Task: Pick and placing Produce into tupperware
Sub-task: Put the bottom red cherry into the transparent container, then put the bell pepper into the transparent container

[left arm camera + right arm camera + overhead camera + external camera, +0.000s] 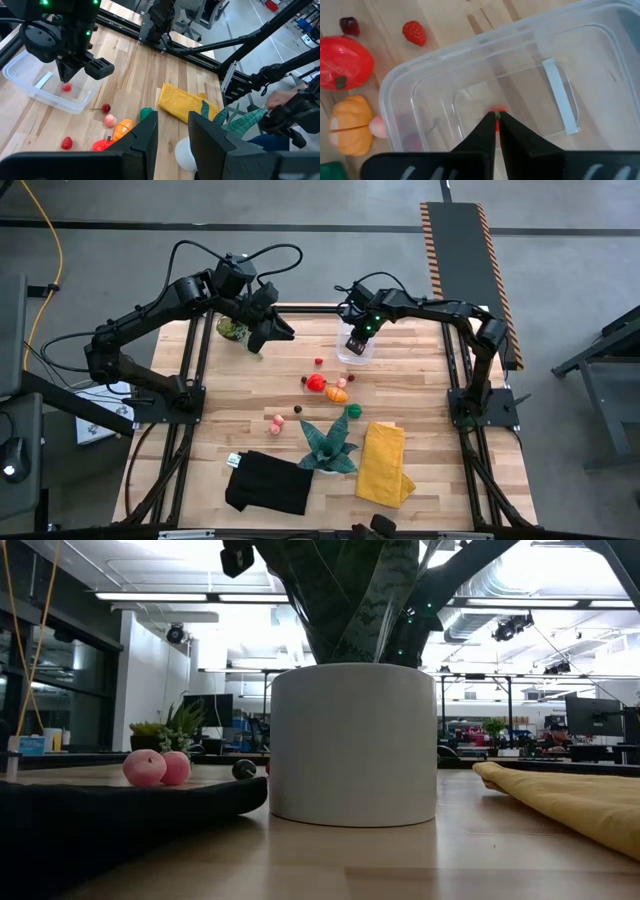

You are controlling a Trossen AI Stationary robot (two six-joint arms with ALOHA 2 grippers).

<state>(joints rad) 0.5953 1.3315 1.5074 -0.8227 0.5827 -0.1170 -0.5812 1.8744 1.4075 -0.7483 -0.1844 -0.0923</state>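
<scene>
Pinching small red produce (496,116), right claw (497,120) over tupperware (420,80)

Your right claw (357,346) hangs over the clear tub (356,354) at the far side of the bench (250,390).

From above, you see the left claw (268,332) raised near the far left corner, just beside a small leafy potted plant (232,329). The toy produce lies scattered mid-bench: a red piece (316,382) touching an orange one (336,393), a green piece (353,411) nearby, three pink ones (277,421), a dark bit (297,409) and small red bits (319,362) near the tub. Nearer you sit a teal spiky plant (329,445), a folded yellow cloth (384,463) just beside it, and a black cloth (268,483).
</scene>
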